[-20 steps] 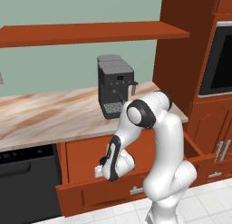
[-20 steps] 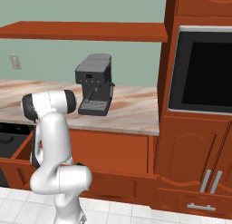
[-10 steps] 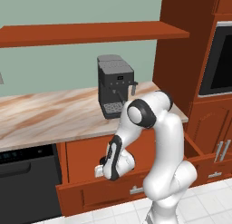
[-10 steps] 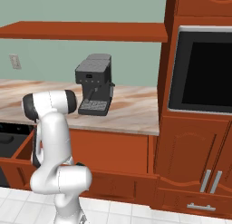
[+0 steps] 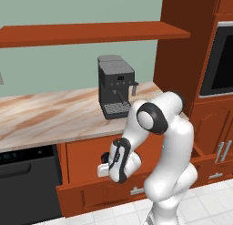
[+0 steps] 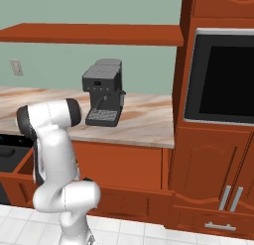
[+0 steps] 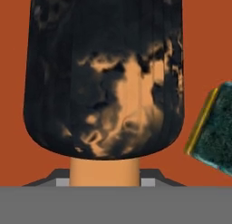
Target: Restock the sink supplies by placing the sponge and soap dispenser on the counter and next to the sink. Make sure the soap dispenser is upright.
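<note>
Hand view, nearest: squat black cylindrical soap dispenser with mottled tan patches [image 7: 104,78], pressed close to the camera, tan-orange pump neck [image 7: 104,172] pointing toward the bottom edge. Held by its neck between the gripper fingers, over a flat red-brown surface. Just right of it, small rectangular sponge [image 7: 214,128], dark green layer facing up, thin yellow edge on its left side; narrow gap of red-brown between the two, not touching. Finger tips just discernible past the bottle, closed on its neck.

Left base view: white arm folded down, two-finger gripper [image 5: 105,167] lowered into the pulled-out red-brown drawer [image 5: 104,192] below the counter edge, dark wrist link just above it. Drawer contents mostly hidden by the drawer front and the hand, but the black dispenser shows just beside the hand. Black dishwasher front [image 5: 27,183] left of the drawer.

Right base view: white arm bent over the same open drawer [image 6: 20,174] at lower left, hand hidden behind the arm's own body.

Farther: long beige marble-look counter with brown-orange veins [image 5: 50,115]. Large black coffee machine [image 5: 116,85] standing at its far right, near the wall. Red-brown wall shelf [image 5: 91,33] above. Tall red-brown cabinet with black built-in oven [image 6: 223,78] at far right.
</note>
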